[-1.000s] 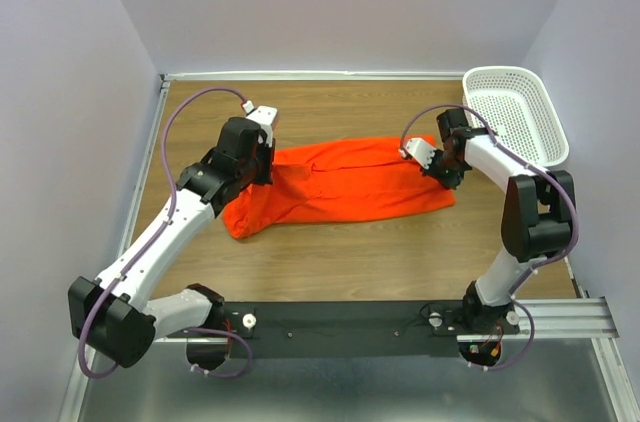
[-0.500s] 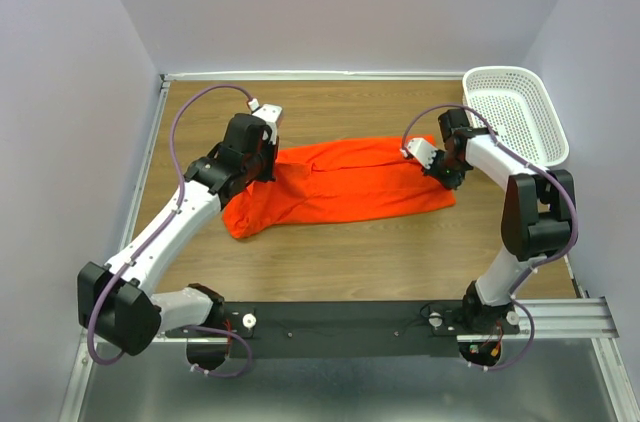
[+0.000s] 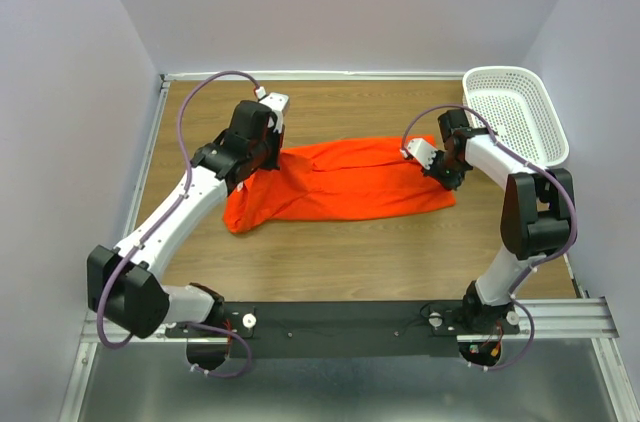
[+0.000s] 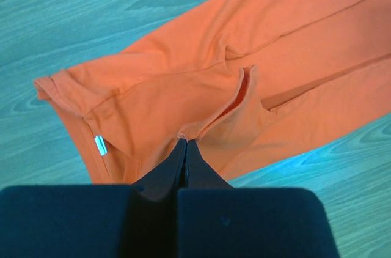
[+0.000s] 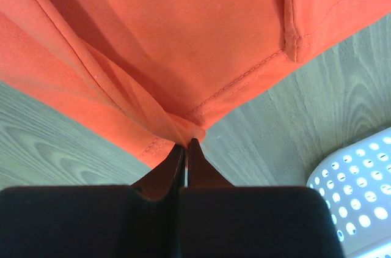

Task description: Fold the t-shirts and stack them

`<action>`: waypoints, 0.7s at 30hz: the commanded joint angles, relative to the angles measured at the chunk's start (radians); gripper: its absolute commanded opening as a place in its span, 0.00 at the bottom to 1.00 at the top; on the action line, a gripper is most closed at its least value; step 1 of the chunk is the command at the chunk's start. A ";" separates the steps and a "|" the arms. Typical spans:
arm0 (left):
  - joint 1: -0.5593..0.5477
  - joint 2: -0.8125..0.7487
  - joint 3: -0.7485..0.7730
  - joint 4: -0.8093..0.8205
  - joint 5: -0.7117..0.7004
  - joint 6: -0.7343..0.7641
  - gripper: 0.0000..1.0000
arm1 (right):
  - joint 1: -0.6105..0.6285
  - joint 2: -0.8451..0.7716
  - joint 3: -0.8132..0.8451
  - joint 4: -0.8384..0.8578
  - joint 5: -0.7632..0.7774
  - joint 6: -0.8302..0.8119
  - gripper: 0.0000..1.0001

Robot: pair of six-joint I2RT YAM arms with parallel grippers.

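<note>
While the t-shirt lies stretched mid-desk, left end effector pinches its 9 o'clock edge; right end effector pinches its 3 o'clock hem; risk: shallow pinches slipping under tension, skewing the fold.

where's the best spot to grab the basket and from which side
Pinch the basket by its left long rim, coming from above. It sits upright and open-topped, its right side is close to the wall, and the thin rim suits a two-finger pinch.
</note>
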 commanded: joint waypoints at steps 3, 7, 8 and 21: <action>0.005 0.064 0.078 0.008 0.051 0.042 0.00 | -0.008 0.018 0.027 0.004 0.006 0.012 0.05; 0.005 0.103 0.095 -0.003 0.094 0.060 0.00 | -0.009 0.018 0.024 0.004 0.003 0.012 0.06; 0.005 0.106 0.097 -0.005 0.106 0.065 0.00 | -0.008 0.016 0.025 0.004 0.003 0.011 0.06; 0.004 0.181 0.141 -0.011 0.186 0.140 0.00 | -0.010 0.019 0.022 0.004 -0.002 0.014 0.07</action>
